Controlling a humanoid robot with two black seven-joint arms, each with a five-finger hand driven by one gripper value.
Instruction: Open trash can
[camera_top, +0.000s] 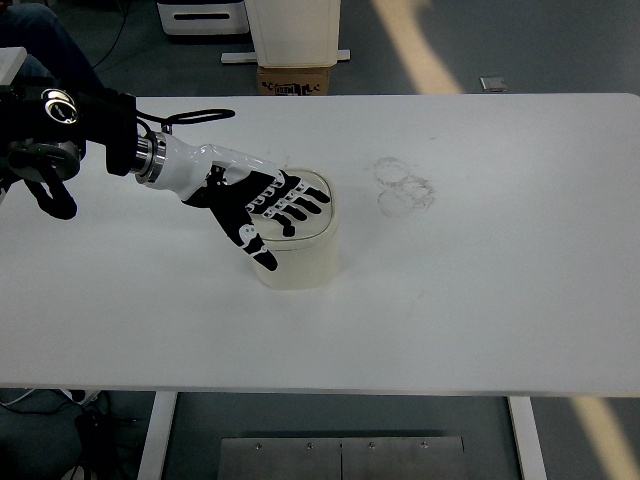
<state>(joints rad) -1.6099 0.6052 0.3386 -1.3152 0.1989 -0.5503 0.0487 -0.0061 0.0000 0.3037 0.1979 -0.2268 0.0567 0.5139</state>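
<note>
The cream trash can (298, 250) stands mid-table (480, 300), lid shut, contents hidden; the left hand (255, 205) lies on the lid, fingers spread; bare tabletop all around

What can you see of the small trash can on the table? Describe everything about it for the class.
The trash can is a small, cream-coloured bin with rounded corners, plastic by the look of it. It stands upright on the white table, left of centre. Its flat lid looks closed, a thin seam framing it. The left hand lies over the top, fingers spread across the lid, thumb down its near-left wall. Nothing else touches it.
</note>
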